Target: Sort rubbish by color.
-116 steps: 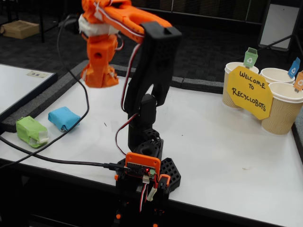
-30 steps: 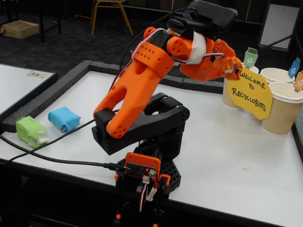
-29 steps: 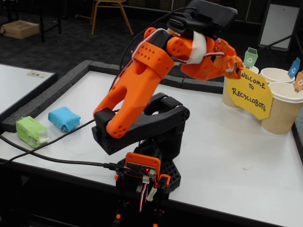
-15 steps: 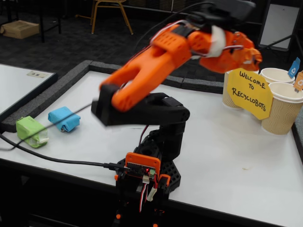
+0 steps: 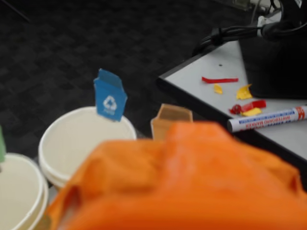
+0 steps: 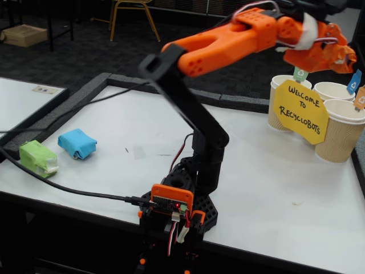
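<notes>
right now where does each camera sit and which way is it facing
Wrist view: rides on the arm, looks down past the blurred orange lump at the paper cups and a side table's marker; no claw parts are clearly told apart.
Fixed view: stands at the table's front, above the arm's base, facing across; shows the whole arm, claw over the cups.
Shared: cups, blue tag.

You've got matt crumpled paper on the orange lump [image 5: 187, 182], ribbed beige paper cups [image 6: 341, 136], and a smooth white desk [image 6: 285, 188].
</notes>
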`<move>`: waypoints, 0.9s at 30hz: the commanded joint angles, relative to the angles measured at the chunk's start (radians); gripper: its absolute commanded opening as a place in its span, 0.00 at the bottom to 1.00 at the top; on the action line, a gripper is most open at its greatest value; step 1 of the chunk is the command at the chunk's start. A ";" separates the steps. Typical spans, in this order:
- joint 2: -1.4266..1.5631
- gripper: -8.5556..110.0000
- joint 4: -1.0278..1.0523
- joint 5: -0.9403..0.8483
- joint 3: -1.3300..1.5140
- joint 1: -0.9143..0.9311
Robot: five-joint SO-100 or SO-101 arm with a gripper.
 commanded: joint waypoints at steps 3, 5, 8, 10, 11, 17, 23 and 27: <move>-0.137 0.07 -0.054 -0.015 -0.264 0.035; -0.175 0.07 -0.057 -0.015 -0.285 0.037; -0.222 0.07 -0.066 -0.015 -0.304 0.037; -0.256 0.07 -0.072 -0.015 -0.313 0.037; -0.275 0.07 -0.078 -0.015 -0.318 0.037; -0.334 0.07 -0.104 -0.015 -0.327 0.038; -0.417 0.08 -0.114 -0.015 -0.397 0.038; -0.456 0.09 -0.117 -0.015 -0.436 0.038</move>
